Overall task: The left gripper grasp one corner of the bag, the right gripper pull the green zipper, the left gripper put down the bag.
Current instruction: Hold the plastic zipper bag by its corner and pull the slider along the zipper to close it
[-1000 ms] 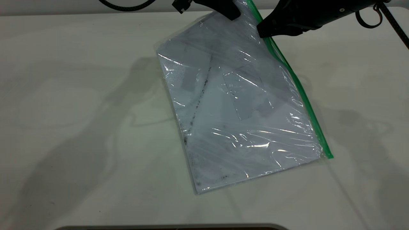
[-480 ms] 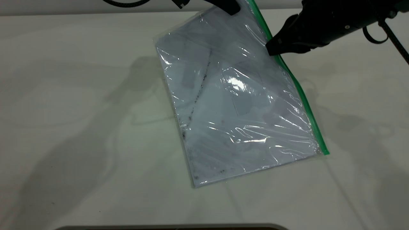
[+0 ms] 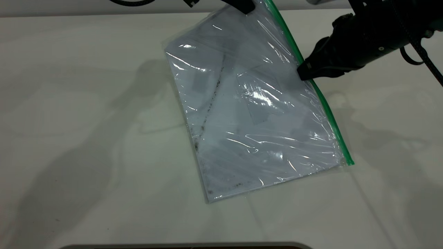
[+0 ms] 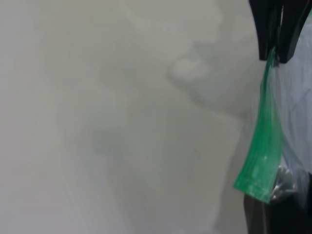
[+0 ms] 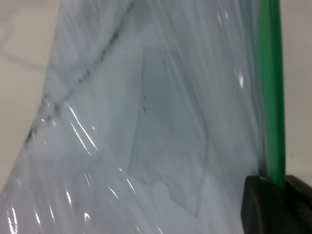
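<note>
My left gripper is pinched shut on the corner of the bag, holding that end raised while the far end of the bag rests on the table below it. My right gripper is clamped onto the green zipper a short way down the strip from the left gripper, the rest of the zipper running on beyond its tips to the low corner.

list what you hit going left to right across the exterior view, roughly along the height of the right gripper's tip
bare table → bag with its dark smudge line and card pocket → green zipper → right gripper, clamped on the zipper edge → table again.
</note>
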You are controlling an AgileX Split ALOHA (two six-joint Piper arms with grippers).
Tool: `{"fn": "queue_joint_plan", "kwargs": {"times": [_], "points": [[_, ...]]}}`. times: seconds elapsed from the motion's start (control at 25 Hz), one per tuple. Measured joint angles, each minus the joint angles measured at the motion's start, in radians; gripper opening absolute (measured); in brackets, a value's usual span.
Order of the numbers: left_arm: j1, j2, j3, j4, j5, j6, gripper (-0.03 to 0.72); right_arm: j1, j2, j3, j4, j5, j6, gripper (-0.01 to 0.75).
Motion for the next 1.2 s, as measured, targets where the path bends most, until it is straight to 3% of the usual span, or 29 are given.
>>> {"fn": "queue_joint_plan", "kwargs": {"times": [1.2], "points": [[0.121, -0.002, -0.009, 0.017, -0.004, -0.019, 0.053, 0.000, 0.009, 0.016, -0.077, -0.059, 0.127, 0.041]]}}
